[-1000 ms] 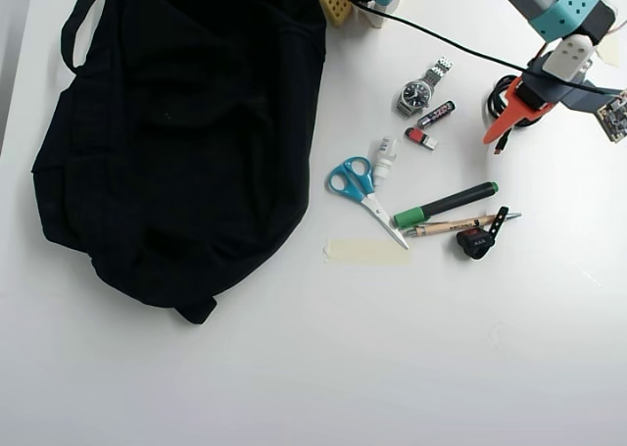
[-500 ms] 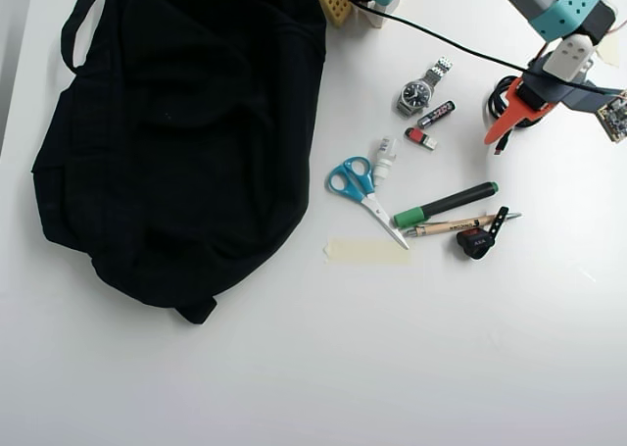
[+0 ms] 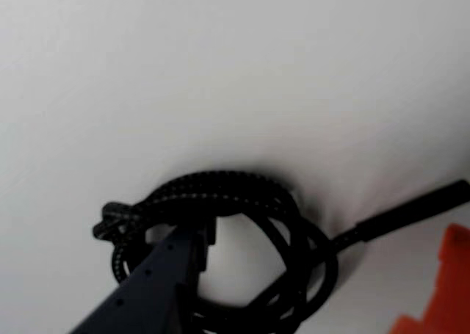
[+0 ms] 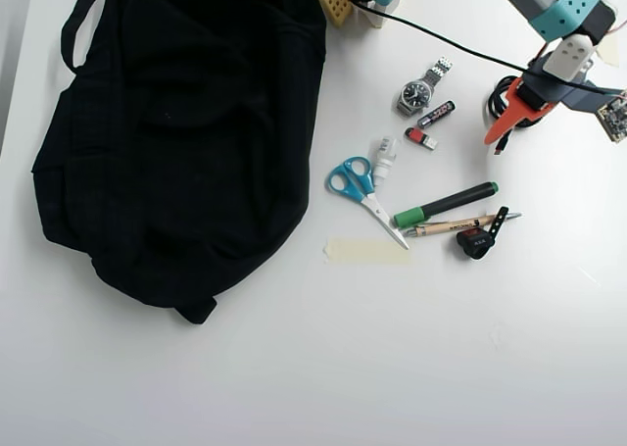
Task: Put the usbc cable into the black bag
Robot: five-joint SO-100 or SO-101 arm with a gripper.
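while my gripper [image 4: 502, 124] hangs low over the cable [image 3: 242, 231] at the table's [image 4: 294, 368] upper right in the overhead view, the step in hand is the grab, i judge. dark finger [image 3: 158, 282] sits inside the coil in the wrist view, orange one at the lower right outside it; jaws spread around the strands, not yet closed on them. plug end trails right. next move wants a firm pinch on the coil, a lift, then a long carry left to the bag [image 4: 186, 132], well apart. count: one cable, one bag, one watch [image 4: 418, 93], one scissors [image 4: 364, 189], one marker [image 4: 446, 203].
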